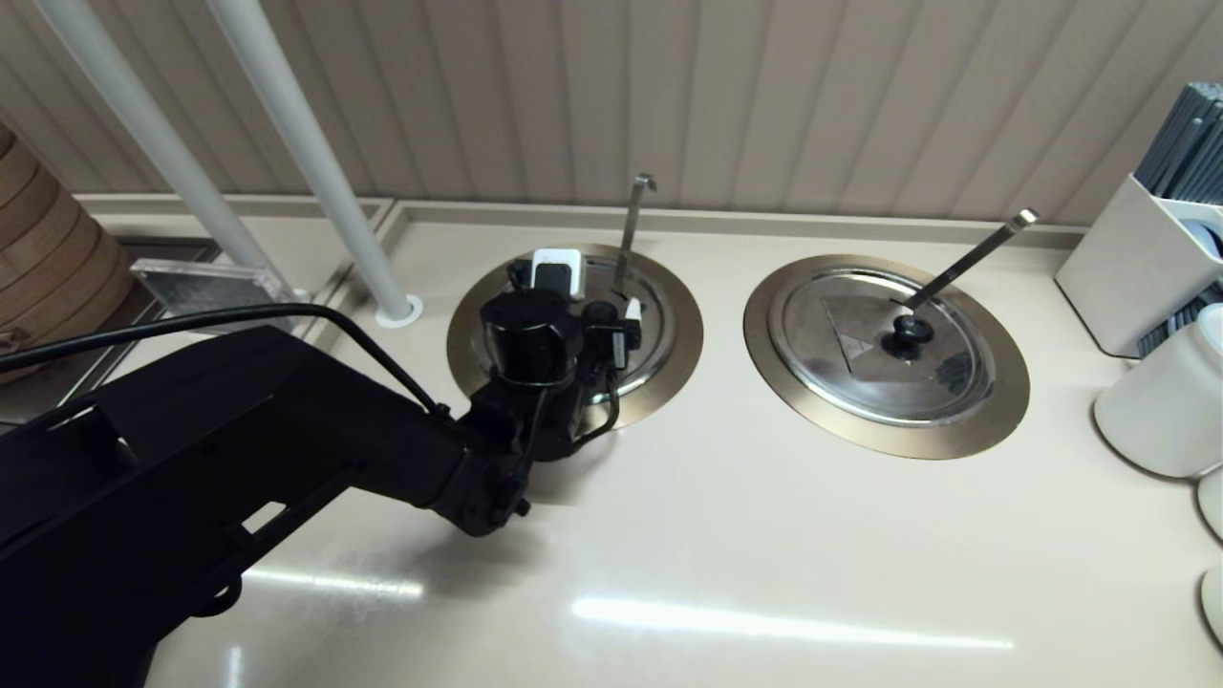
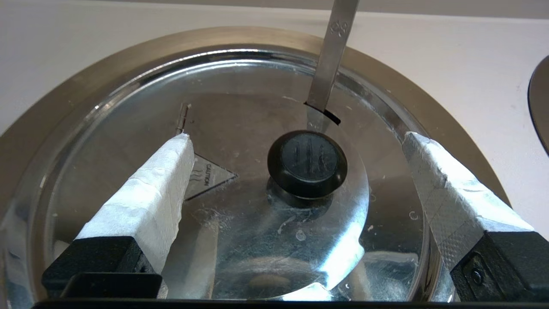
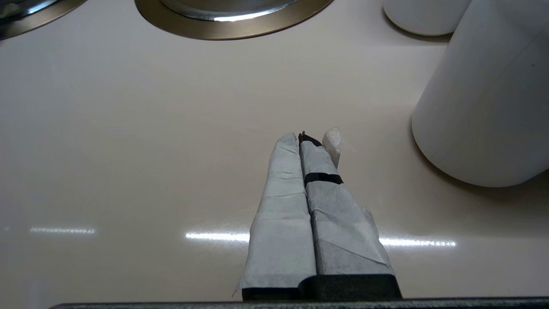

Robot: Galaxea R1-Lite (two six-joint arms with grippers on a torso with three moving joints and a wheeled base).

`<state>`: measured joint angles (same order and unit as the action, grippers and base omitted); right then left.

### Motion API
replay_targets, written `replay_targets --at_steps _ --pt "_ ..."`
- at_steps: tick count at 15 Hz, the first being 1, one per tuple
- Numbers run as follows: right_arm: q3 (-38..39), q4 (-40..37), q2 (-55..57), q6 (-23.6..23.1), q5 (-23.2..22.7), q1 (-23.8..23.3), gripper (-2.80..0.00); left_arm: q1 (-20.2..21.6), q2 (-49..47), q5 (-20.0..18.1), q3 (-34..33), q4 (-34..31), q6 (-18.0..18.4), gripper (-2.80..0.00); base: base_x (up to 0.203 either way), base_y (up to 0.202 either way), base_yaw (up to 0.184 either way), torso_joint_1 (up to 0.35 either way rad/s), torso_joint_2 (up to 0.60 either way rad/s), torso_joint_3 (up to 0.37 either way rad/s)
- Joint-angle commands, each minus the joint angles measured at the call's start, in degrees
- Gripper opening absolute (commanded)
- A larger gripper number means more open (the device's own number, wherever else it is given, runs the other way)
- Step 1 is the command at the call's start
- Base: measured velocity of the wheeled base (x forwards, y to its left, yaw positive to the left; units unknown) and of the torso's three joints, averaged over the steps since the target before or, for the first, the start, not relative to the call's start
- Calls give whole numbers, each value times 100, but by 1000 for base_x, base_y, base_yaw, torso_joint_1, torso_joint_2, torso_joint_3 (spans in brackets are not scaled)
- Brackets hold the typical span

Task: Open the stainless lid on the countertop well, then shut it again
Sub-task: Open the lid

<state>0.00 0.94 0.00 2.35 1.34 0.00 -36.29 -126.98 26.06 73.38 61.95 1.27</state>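
Note:
The stainless lid sits flat on the well, whose bronze collar rings it. It has a plain black dome knob and a small caution triangle. The hook-tipped ladle handle rises through its edge notch. My left gripper hovers just above the lid, open, with taped fingers wide either side of the knob and touching nothing. In the head view the left gripper covers most of the lid. My right gripper is shut and empty over bare counter.
The twin well's lid, with a straight ladle handle, lies to the right. White containers and a white utensil box crowd the right edge. Two white poles and a bamboo steamer stand at the left.

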Motion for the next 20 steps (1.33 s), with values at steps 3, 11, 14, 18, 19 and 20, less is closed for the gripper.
replay_targets --at_steps 3,11,14,18,19,20 --pt "26 3 0 2 -2 0 -280 8 -178 13 54 37 5 0 0 0 0 0 0 0" --pt "26 3 0 2 -2 0 -280 284 -571 -35 709 -423 -12 0 0 0 0 0 0 0" --pt "26 3 0 2 -2 0 -280 289 -755 -31 963 -445 -12 0 0 0 0 0 0 0" --pt "26 3 0 2 -2 0 -280 292 -967 -39 1288 -518 -4 0 0 0 0 0 0 0" --pt "26 3 0 2 -2 0 -280 304 -1000 -40 1340 -538 -4 0 0 0 0 0 0 0" --pt "26 3 0 2 -2 0 -280 315 -1004 -40 1379 -543 -4 0 0 0 0 0 0 0"
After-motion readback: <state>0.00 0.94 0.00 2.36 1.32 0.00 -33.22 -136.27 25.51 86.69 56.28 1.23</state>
